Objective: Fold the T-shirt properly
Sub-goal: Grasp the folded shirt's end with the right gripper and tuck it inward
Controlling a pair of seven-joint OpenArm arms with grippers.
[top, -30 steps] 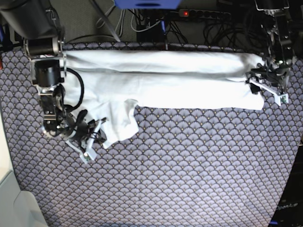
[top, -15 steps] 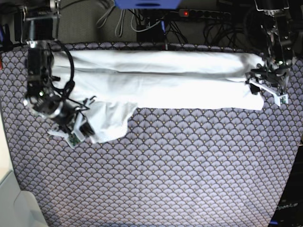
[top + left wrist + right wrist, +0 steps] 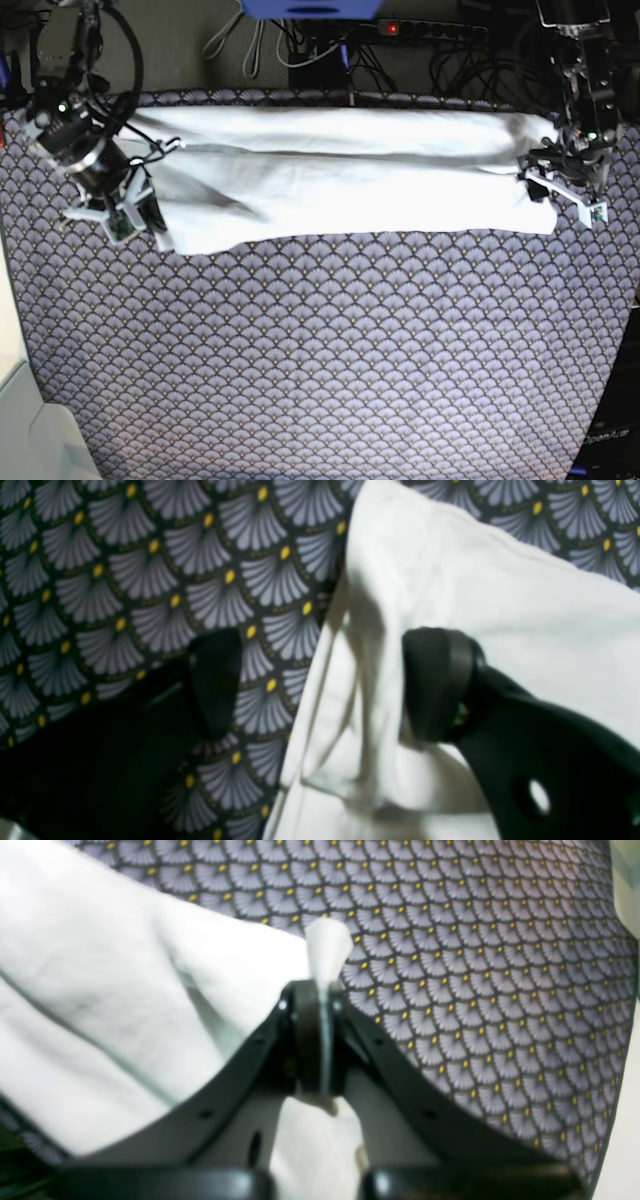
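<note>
Since the earlier base frames, the right gripper (image 3: 135, 215) has carried the loose flap of the T-shirt (image 3: 340, 180) up and outward from the near side, so the hanging sleeve part is gone and the shirt now lies as one long band across the far part of the desk (image 3: 350, 350). Across the desk, the left gripper (image 3: 568, 185) has barely shifted at the opposite end of the band.

From the left wrist view, the left gripper (image 3: 320, 685) stands with its jaws wide apart, one finger (image 3: 435, 685) over the white cloth and the other finger (image 3: 215, 680) over the scallop-patterned cloth (image 3: 150, 580). The T-shirt's (image 3: 475, 595) edge lies between them, unclamped. That end is free, so any pull from the far arm could drag the whole band sideways and spoil the fold line.

From the right wrist view, the right gripper (image 3: 320, 1040) is clamped on a thin pinch of T-shirt (image 3: 125, 990), with a small peak of fabric poking out past the tips. The picture is soft, so how many layers are caught is hard to say, possibly only one. A shallow pinch like this could slip if the arm tugs, dropping the corner short. Equally, letting go while the cloth is bunched would leave a crease or a crooked edge at this end.
</note>
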